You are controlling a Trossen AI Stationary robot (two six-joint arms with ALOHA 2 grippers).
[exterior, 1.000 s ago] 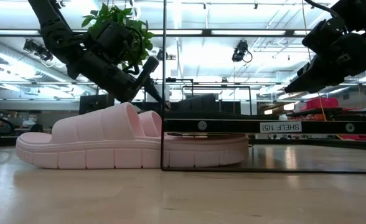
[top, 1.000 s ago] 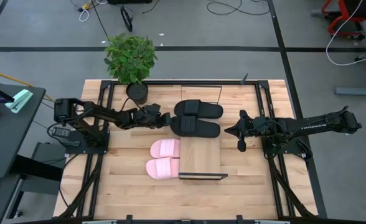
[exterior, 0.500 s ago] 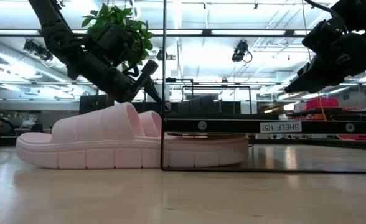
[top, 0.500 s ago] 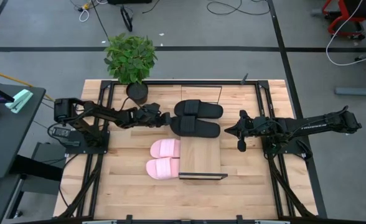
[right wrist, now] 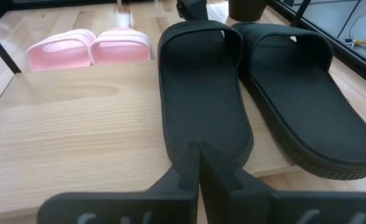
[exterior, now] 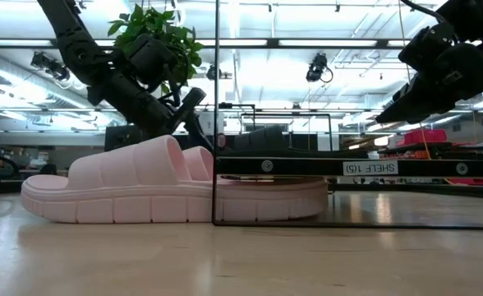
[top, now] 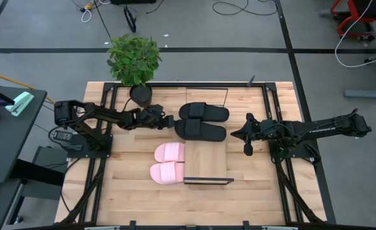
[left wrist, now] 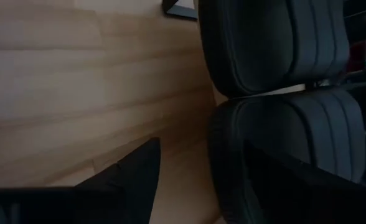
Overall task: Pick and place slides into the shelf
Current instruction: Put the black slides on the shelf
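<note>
Shelf [top: 207,163] sits mid-worktop [top: 130,191]. Two slides [top: 203,122] lie side by side across its far end, toes overhanging toward the left arm. Two more slides [top: 169,162] lie side by side under the shelf's left edge, sticking out left. Potted plant [top: 134,61] at far-left worktop edge. Left hand [top: 167,121] just beside the far slides; right hand [top: 238,135] right of them.

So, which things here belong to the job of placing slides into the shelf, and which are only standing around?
Belong to the job:
- two black slides, on the shelf top
- two pink slides, heels under the shelf
- shelf
- left claw, open beside the black slides
- right claw, shut

Only standing around:
- potted plant
</note>
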